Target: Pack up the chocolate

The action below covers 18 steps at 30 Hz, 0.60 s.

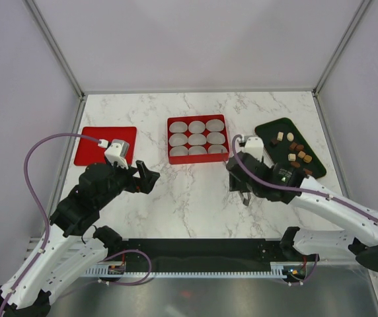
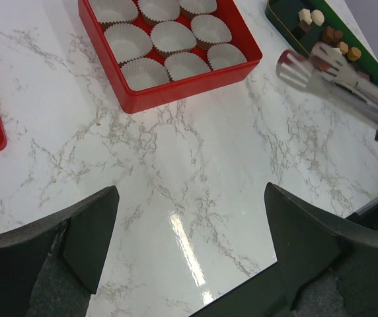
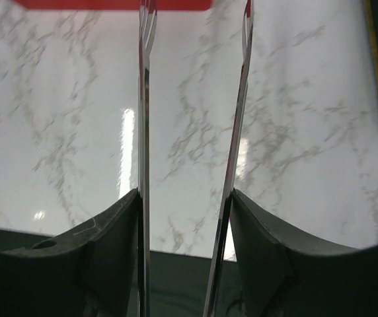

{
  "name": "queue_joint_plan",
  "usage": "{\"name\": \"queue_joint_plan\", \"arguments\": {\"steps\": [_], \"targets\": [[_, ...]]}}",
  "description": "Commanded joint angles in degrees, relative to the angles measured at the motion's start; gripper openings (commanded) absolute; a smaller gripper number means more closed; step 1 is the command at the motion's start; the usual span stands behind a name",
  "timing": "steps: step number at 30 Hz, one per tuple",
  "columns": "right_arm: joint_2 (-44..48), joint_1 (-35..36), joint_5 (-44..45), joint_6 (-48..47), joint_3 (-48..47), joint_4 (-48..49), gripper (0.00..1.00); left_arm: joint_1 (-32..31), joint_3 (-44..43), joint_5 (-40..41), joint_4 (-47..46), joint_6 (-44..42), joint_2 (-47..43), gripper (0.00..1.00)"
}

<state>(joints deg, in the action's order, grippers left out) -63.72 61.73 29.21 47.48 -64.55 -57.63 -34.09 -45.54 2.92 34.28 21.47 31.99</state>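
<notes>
The chocolate [image 1: 295, 153], several tiny dark brown, tan and cream lumps, lies on a dark green tray [image 1: 314, 165] at the right; it also shows in the left wrist view [image 2: 328, 30]. The red nine-compartment box [image 1: 197, 159] holds white paper cups [image 1: 197, 139], all empty. My right gripper [image 1: 236, 173] holds metal tongs [image 2: 314, 66], whose two arms [image 3: 143, 99] stand apart with nothing between them, tips close to the box's near right corner. My left gripper [image 1: 151, 178] is open and empty above bare marble, left of the box.
A flat red lid [image 1: 103, 145] lies at the far left of the marble table [image 1: 195, 198]. Grey walls with metal posts close in the table on three sides. A black rail runs along the near edge.
</notes>
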Motion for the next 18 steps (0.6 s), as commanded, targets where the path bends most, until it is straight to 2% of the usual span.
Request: {"name": "queue_joint_plan", "arguments": {"steps": [1,5,9,13,18], "targets": [[0.18,-10.12,0.32,-9.05,-4.78,-6.27,0.62,0.25,0.36,-0.10,-0.18,0.85,-0.08,0.99],[-3.06,-22.78,0.50,-16.88,-10.14,-5.40,0.59,0.25,0.36,-0.98,-0.18,0.59,0.18,0.99],[-6.93,-35.59,-2.04,-22.60,-11.03,-1.90,0.57,0.16,0.45,-1.77,-0.09,0.24,0.79,0.99],[-9.40,-43.86,-10.39,-24.72,-9.10,4.70,0.56,0.16,0.36,-2.65,-0.18,0.06,1.85,0.99],[-14.05,-48.54,-17.42,-24.81,-6.38,12.08,0.55,0.16,0.45,-2.65,-0.18,-0.38,2.11,0.99]]}}
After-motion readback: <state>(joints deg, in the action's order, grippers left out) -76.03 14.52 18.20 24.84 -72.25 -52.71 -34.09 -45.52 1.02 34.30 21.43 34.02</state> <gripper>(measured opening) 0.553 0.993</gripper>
